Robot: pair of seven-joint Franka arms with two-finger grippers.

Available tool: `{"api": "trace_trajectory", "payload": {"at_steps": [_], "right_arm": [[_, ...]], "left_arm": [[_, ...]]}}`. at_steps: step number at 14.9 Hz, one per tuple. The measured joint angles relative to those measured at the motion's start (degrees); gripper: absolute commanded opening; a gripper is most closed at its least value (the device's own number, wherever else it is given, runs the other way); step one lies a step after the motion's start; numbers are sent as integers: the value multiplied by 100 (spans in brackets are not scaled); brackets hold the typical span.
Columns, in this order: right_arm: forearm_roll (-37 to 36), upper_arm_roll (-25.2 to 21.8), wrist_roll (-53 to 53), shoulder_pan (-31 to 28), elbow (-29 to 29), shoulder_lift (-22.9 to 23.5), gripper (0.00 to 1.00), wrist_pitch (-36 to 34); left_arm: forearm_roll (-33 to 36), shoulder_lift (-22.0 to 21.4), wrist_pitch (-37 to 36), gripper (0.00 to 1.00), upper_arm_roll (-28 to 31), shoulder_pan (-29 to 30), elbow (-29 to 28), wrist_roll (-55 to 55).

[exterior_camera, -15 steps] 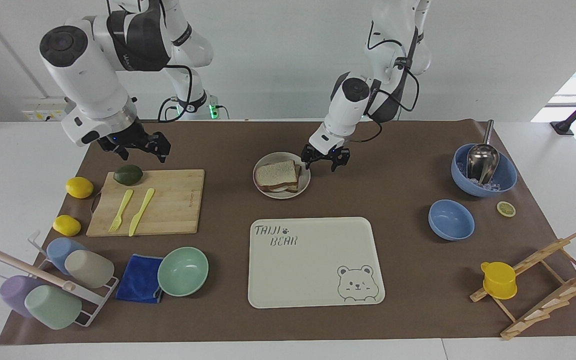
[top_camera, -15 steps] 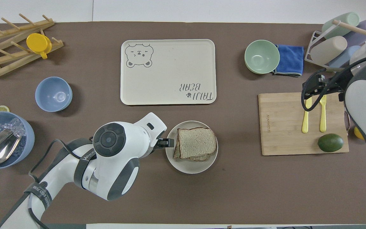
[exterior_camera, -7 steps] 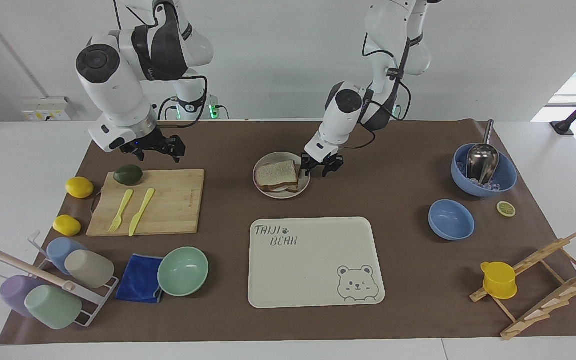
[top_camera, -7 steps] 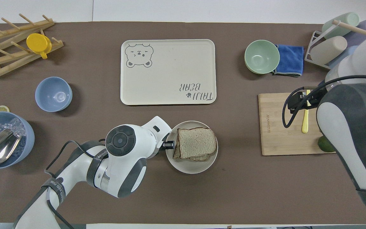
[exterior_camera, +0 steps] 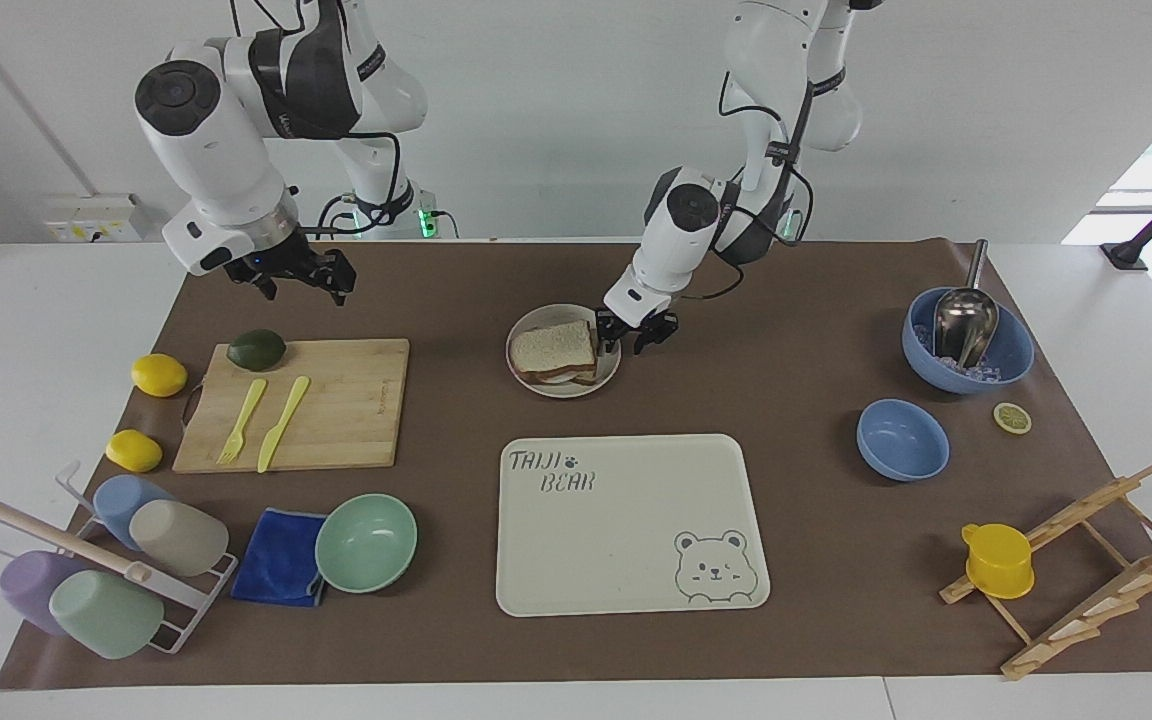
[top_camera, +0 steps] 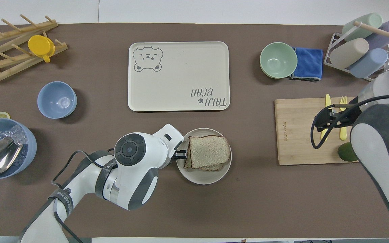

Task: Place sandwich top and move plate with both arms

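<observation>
Plate (exterior_camera: 563, 387): mid-table, nearer the robots than the bear tray (exterior_camera: 631, 524); bare mat between them.
Sandwich top (exterior_camera: 555, 347): on the stack in the plate.
Left gripper (exterior_camera: 633, 333): fingers parted, straddling the plate's rim.
Right gripper (exterior_camera: 298, 277): spread, empty, above the mat beside the cutting board (exterior_camera: 336, 400).

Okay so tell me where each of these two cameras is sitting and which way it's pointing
Facing view: high across the table, looking at the robots; both arms show in part, left gripper at the plate rim, right gripper raised near the cutting board.
Overhead view: above the robots' end, looking steeply down; arms enter from the bottom, left gripper at the plate.
Shared: plate, sandwich top, bear tray, half a turn apart.
</observation>
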Motion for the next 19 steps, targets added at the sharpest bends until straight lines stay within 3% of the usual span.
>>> {"api": "trace_trajectory", "payload": {"at_steps": [2, 4, 5, 15, 19], "right_arm": [[0, -11, -6, -44, -1, -2, 100, 105], [0, -59, -81, -48, 0, 3, 100, 309], [0, -78, -109, -53, 5, 24, 100, 335], [9, -123, -161, -297, 225, 152, 100, 245], [324, -128, -572, -439, 577, 134, 100, 139]], "left_arm": [[-4, 0, 3, 21, 2, 0, 0, 0], [-19, 0, 6, 3, -2, -1, 2, 0], [-48, 0, 7, 0, -5, -3, 2, 0], [-231, -49, -94, 0, 37, 11, 99, 3], [-285, -150, -1357, 0, 94, 721, 1034, 12]]}}
